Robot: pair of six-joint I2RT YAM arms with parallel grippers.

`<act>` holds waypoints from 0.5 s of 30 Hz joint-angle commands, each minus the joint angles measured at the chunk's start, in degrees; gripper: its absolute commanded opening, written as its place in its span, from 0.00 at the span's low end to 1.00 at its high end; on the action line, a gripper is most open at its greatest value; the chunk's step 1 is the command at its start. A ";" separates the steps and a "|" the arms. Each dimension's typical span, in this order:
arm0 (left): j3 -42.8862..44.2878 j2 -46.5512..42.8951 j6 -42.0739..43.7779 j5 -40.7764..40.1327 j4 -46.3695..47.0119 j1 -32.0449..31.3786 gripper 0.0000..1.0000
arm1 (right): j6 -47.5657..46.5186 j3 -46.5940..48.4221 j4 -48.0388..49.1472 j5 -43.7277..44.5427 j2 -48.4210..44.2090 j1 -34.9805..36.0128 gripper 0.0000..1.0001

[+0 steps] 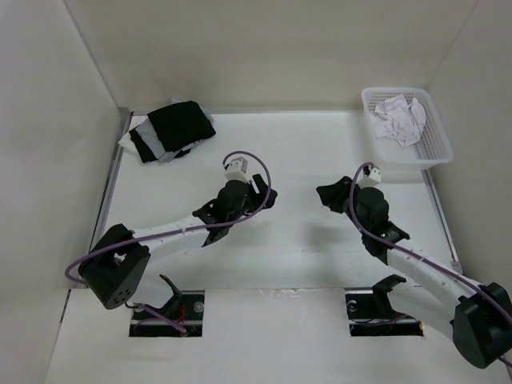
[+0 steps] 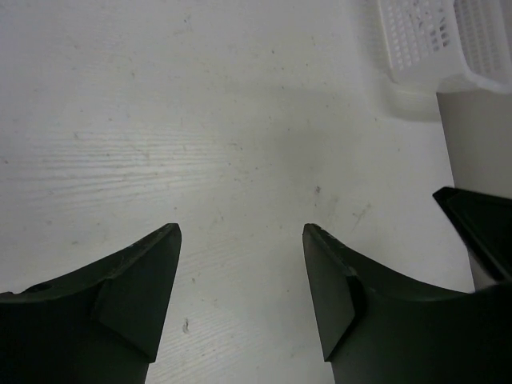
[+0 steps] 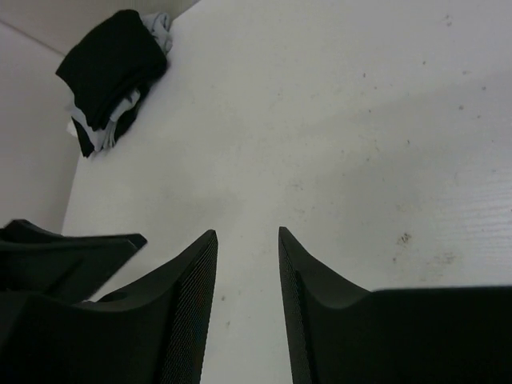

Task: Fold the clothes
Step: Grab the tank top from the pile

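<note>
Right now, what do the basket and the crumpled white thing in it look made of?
The basket: white plastic by the look, rigid, perforated mesh walls. The white garment: thin soft fabric, matte, crumpled into loose folds; the weave is too small to tell.

You see the basket [image 2: 420, 40] cut off at the left wrist view's top edge; from above, the clothes [image 1: 402, 118] lie crumpled in it, outline impossible to tell.
</note>
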 commanded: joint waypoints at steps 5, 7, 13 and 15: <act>-2.38 3.15 1.35 5.80 7.27 -1.89 0.62 | -2.49 11.92 -4.56 2.68 1.92 -4.63 0.38; -3.08 4.64 1.35 7.47 9.46 -2.24 0.60 | -3.02 14.65 -4.65 2.68 3.59 -6.83 0.29; -5.63 7.63 2.75 12.40 17.73 -3.21 0.47 | -3.64 29.83 -10.35 5.93 15.68 -24.46 0.00; -6.07 8.25 2.76 13.19 18.35 -2.69 0.45 | -3.55 34.15 -10.54 5.85 20.97 -28.53 0.00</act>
